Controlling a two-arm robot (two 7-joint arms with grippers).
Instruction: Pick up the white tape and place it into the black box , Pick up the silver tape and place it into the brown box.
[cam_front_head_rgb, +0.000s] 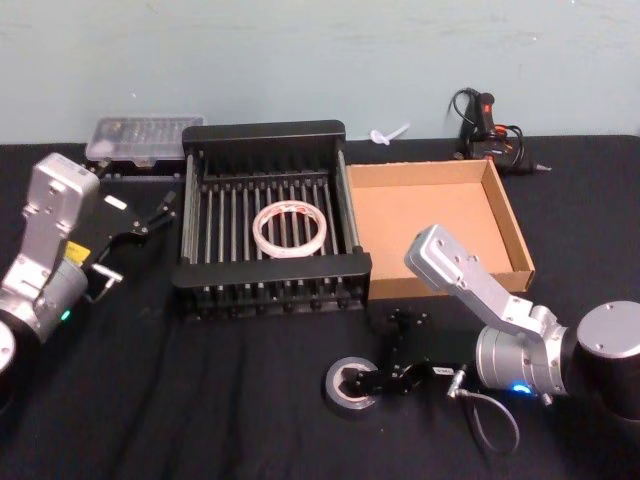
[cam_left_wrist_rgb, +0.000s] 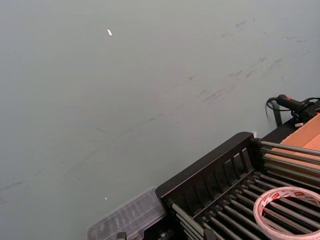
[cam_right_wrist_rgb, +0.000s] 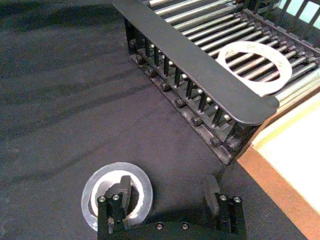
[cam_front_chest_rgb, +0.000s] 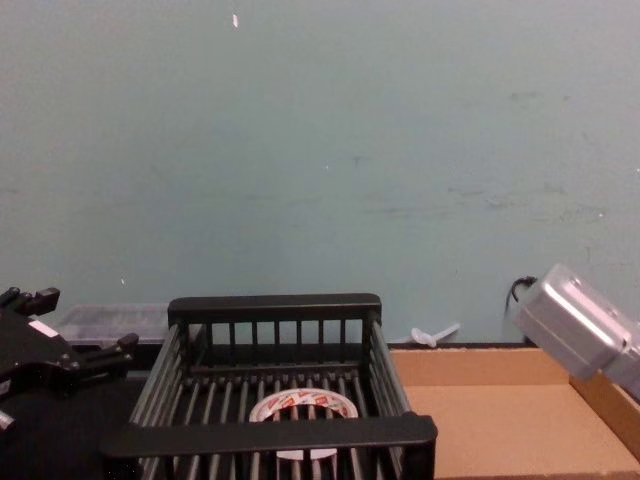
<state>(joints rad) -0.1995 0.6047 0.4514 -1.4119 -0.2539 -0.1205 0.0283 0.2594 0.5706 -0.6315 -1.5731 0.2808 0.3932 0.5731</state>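
Observation:
The white tape (cam_front_head_rgb: 290, 228) (cam_right_wrist_rgb: 256, 67) (cam_front_chest_rgb: 303, 409) (cam_left_wrist_rgb: 290, 210) lies flat on the bars inside the black box (cam_front_head_rgb: 268, 277) at the table's middle. To the right of it stands the brown box (cam_front_head_rgb: 430, 225) (cam_front_chest_rgb: 480, 415). The silver tape (cam_front_head_rgb: 350, 385) (cam_right_wrist_rgb: 116, 195) lies flat on the black cloth in front of the black box. My right gripper (cam_front_head_rgb: 385, 350) (cam_right_wrist_rgb: 167, 185) is open and low over it. One finger (cam_right_wrist_rgb: 122, 186) is down in the roll's core and the other rests outside it. My left gripper (cam_front_head_rgb: 135, 243) (cam_front_chest_rgb: 75, 325) hangs open left of the black box, holding nothing.
A clear plastic case (cam_front_head_rgb: 140, 138) sits at the back left beside the black box. A black tool with cables (cam_front_head_rgb: 490, 125) and a small white piece (cam_front_head_rgb: 390, 133) lie at the back right. A pale wall closes the back.

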